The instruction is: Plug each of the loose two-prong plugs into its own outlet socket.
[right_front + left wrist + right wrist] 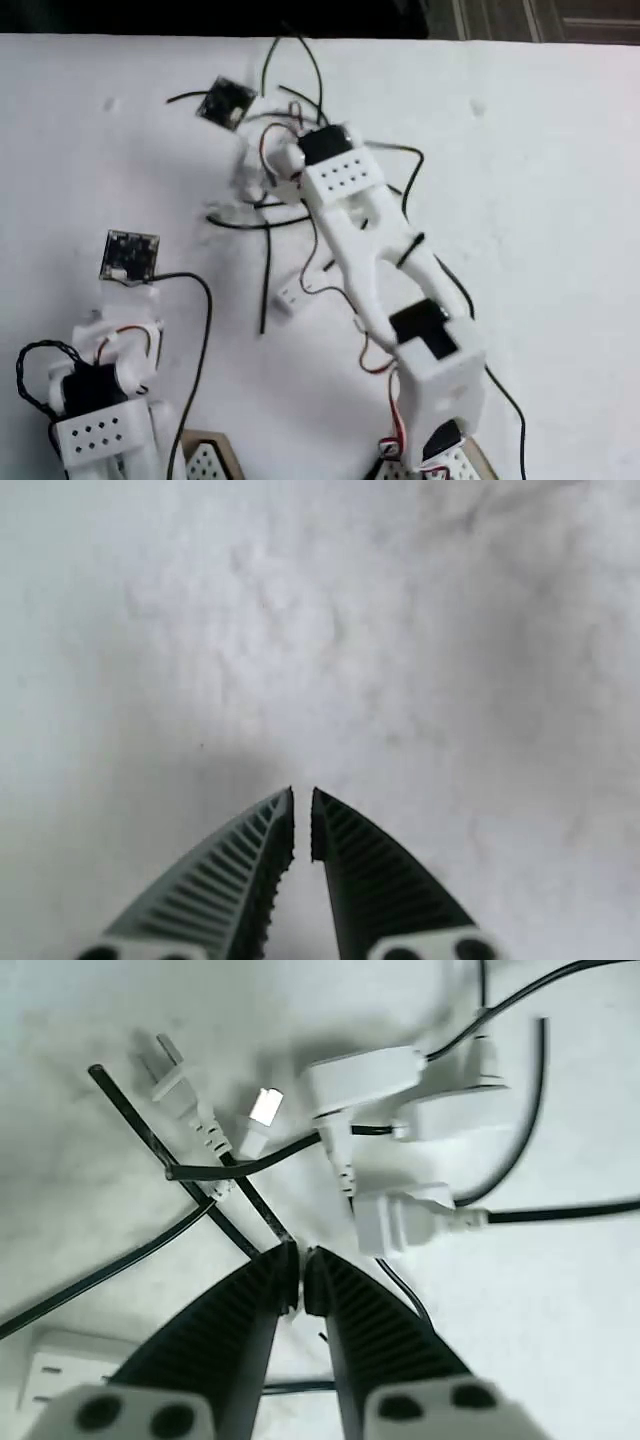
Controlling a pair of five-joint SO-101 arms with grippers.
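The right gripper [301,1260] hangs with its jaws together, the tips at a black cord [130,1107]. A loose white plug [185,1095] lies just beyond it on the table [560,1340], and a white socket [55,1365] sits beside the gripper. The left gripper [302,810], also closed, hovers over bare table.

I look down on a white table [560,150] that spans nearly the whole high view, its surface matte and faintly mottled, lit evenly from above so shadows fall soft and grey. Beyond its far edge runs a dark strip [200,15] of unlit room. At the far right corner I see a grey-brown panelled surface [530,18] with vertical lines.
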